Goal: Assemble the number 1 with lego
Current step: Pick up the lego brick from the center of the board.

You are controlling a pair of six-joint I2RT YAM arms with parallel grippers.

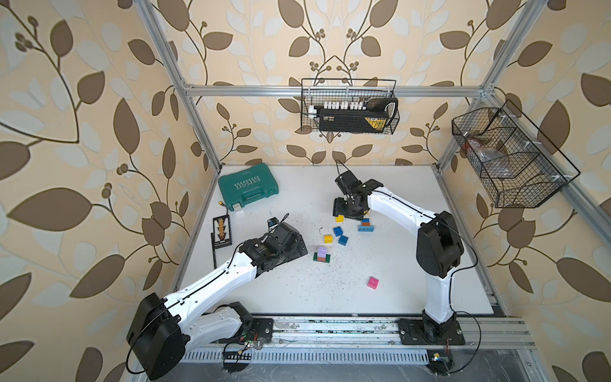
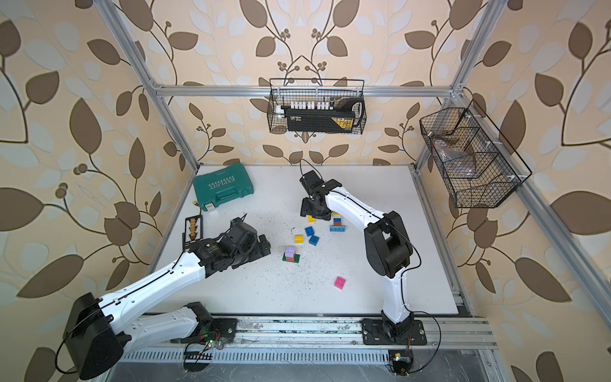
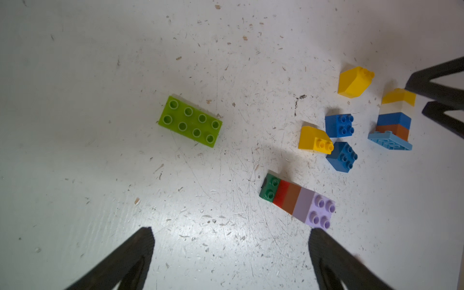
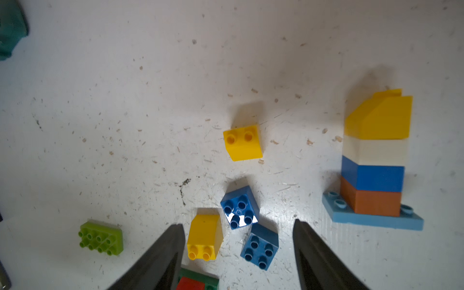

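Two claws, both empty. Left claw [image 3: 231,236] is spread wide over the scuffed white table [image 1: 291,294], gripping nothing. A lime green oblong eight-stud plastic brick [image 3: 190,121] lies flat, studs up, ahead of it, hidden under the left arm in both top views. Right claw [image 4: 238,224] hovers with jaws partly apart, nothing between them, just beside the five-layer brick tower [image 4: 374,163]: light blue plate base, then brown, blue, white, a yellow sloped piece on top, upright, mid-table toward the back. In the left wrist view the right claw's fingers [image 3: 419,84] sit close to the tower top; contact cannot be told. Loose on the table by the tower: first yellow sloped brick [image 1: 339,218] right below the right claw, second yellow sloped brick [image 1: 328,238] just beside a blue square four-stud brick [image 1: 337,231], second blue square brick [image 1: 343,240] touching or nearly touching that one. Short stack [image 1: 322,255], dark green base, red, brown, lilac square on top, stands upright nearer the front, apart from the loose group. Pink studded brick [image 1: 373,282] lies alone toward the right front, well apart. Teal plastic tool case [image 1: 248,187] is closed, at the back-left corner of the table.
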